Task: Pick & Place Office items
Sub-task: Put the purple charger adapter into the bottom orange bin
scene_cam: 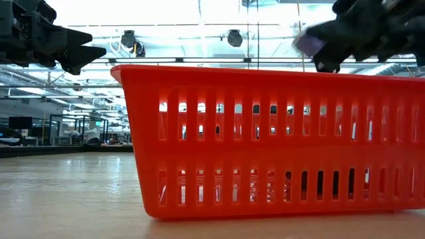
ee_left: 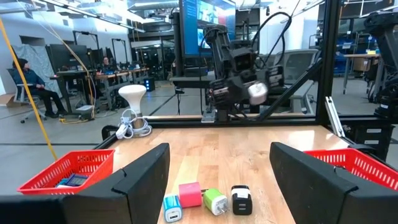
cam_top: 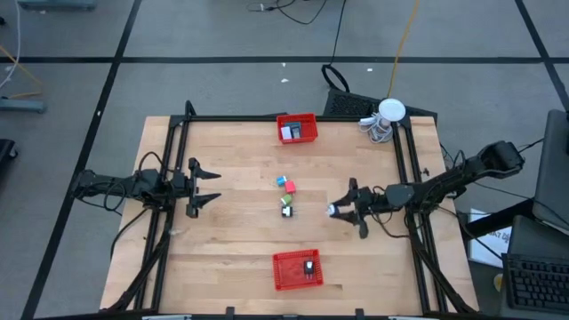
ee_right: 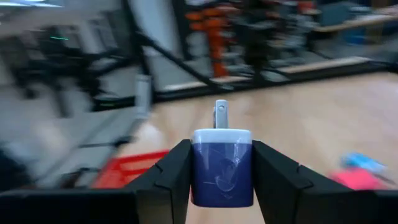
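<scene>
A: Nearest thing?
B: Purple plug charger (ee_right: 222, 166), clamped between the right gripper (ee_right: 222, 186) fingers, prongs pointing away, lifted right of the charger cluster (cam_top: 286, 196).
A: How does it handle?
B: Likely light, rigid, smooth-sided; flat sides are the place to hold.
A: Left gripper (cam_top: 206, 188)?
B: Fingers spread, holding nothing, well left of the cluster.
A: Room?
B: Open wood around; near basket (cam_top: 296, 270) below the cluster, far basket (cam_top: 297, 128) above.
</scene>
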